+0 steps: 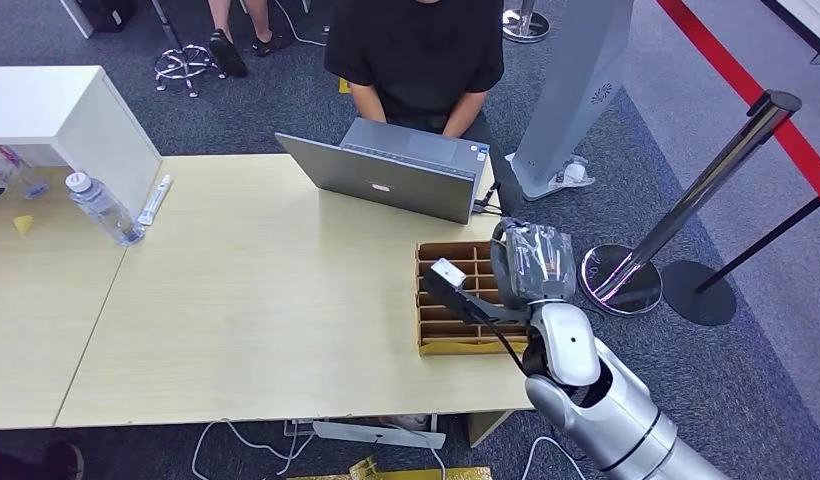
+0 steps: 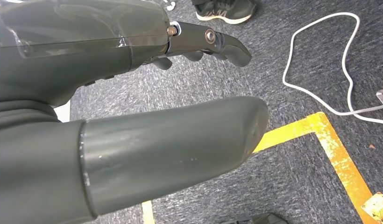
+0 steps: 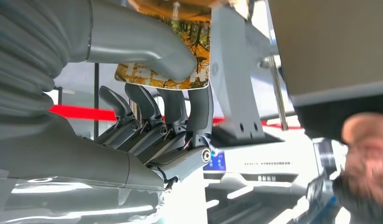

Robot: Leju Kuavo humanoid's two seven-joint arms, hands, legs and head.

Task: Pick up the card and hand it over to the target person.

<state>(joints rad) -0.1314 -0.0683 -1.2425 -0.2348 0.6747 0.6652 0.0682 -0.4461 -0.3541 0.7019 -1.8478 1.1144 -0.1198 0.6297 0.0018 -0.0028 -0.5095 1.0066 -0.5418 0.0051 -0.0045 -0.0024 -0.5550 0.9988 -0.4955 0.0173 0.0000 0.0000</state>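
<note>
Card (image 3: pixel 178 70), printed with yellow-leaved trees, sits pinched between the right hand's (image 3: pixel 152 116) thumb (image 3: pixel 147 44) and dark fingers (image 3: pixel 199 105); its long axis cannot be told. Right hand hovers over the divided box (image 1: pixel 441 345), at 5 o'clock from the laptop (image 1: pixel 396 170). Left hand (image 2: pixel 133 93) hangs over carpet, fingers apart, holding nothing.

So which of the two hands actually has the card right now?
The right hand: its thumb and fingers pinch the yellow-patterned card, raised above the divided cardboard box. The left hand holds nothing and hangs over grey carpet.
</note>
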